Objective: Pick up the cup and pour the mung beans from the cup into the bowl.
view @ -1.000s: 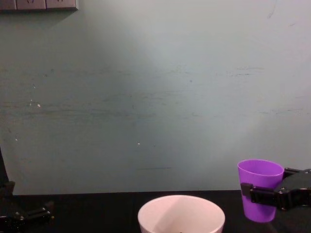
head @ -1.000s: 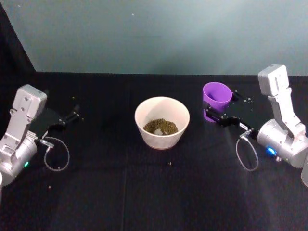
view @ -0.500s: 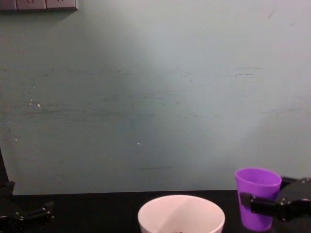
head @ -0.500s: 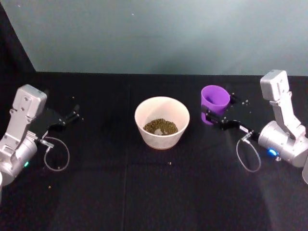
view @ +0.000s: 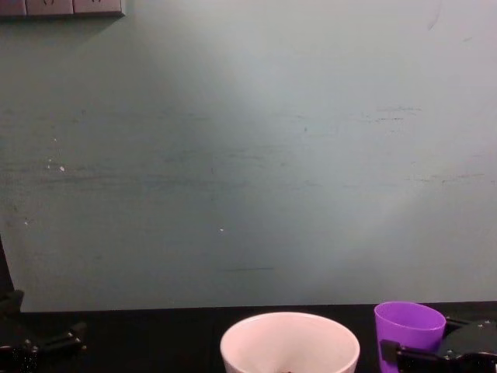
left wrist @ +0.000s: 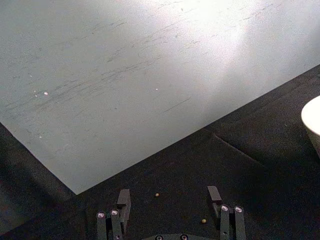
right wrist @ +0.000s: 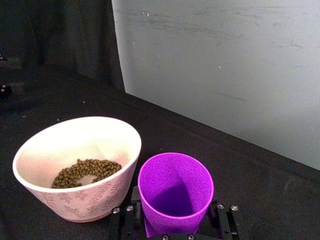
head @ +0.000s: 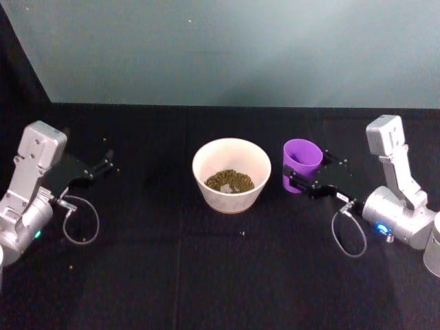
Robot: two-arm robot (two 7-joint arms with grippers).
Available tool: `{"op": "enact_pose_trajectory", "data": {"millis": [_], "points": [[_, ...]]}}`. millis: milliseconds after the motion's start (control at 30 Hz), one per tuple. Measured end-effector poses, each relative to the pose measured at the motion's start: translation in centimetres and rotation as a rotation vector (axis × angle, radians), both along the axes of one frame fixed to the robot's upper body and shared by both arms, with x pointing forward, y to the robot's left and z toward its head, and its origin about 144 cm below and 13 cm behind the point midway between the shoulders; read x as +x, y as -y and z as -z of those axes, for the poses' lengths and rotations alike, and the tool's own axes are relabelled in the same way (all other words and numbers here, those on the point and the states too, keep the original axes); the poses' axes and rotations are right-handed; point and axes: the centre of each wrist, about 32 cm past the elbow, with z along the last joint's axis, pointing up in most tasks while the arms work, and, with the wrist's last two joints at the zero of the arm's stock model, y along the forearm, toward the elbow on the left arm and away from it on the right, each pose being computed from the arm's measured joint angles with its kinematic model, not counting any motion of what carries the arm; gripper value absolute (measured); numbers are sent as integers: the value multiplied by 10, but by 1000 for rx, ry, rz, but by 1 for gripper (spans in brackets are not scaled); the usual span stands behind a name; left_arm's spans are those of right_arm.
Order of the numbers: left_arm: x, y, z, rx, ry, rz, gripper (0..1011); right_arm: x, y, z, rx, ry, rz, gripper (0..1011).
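- The counter [head: 206, 275], draped in black, filled the lower two thirds of the head view, and we judged the step in hand to be setting the emptied cup down on it, since the beans lay in the bowl and the cup's inside looked bare in the right wrist view.
- The bowl [head: 232, 174] sat at the centre of the head view, upright, with the mung beans [head: 229, 181] heaped at its bottom.
- To do the step well, we judged that the cup should come down level on bare cloth clear of the bowl's wall, and that its base should rest fully before the fingers let go, because a light tapered tumbler tips easily.
- The right gripper [head: 297, 180] reached in from the right of the head view, its fingers closed on the cup's lower half, one on each side.
- The cup [head: 301, 166] stood upright, just right of the bowl and close beside it; we could not tell whether its base touched the cloth.
- The left gripper [head: 103, 165] waited at the left of the head view, well apart from the bowl, its fingers [left wrist: 123, 199] spread and holding nothing.
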Motion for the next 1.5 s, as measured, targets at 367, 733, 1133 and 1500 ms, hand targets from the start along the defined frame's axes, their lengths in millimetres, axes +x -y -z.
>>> {"op": "enact_pose_trajectory", "data": {"millis": [367,733,1133,1500], "points": [[0,0,0,0,0,0,1000,-1,1,0,23,1,5,994],[0,0,0,0,0,0,1000,-12,-1,-27,51,88,17,1002],[0,0,0,0,0,0,1000,-26,8,-51,31,219,102,1003],[0,0,0,0,0,0,1000,-31,41,-42,-17,179,272,1003]]}}
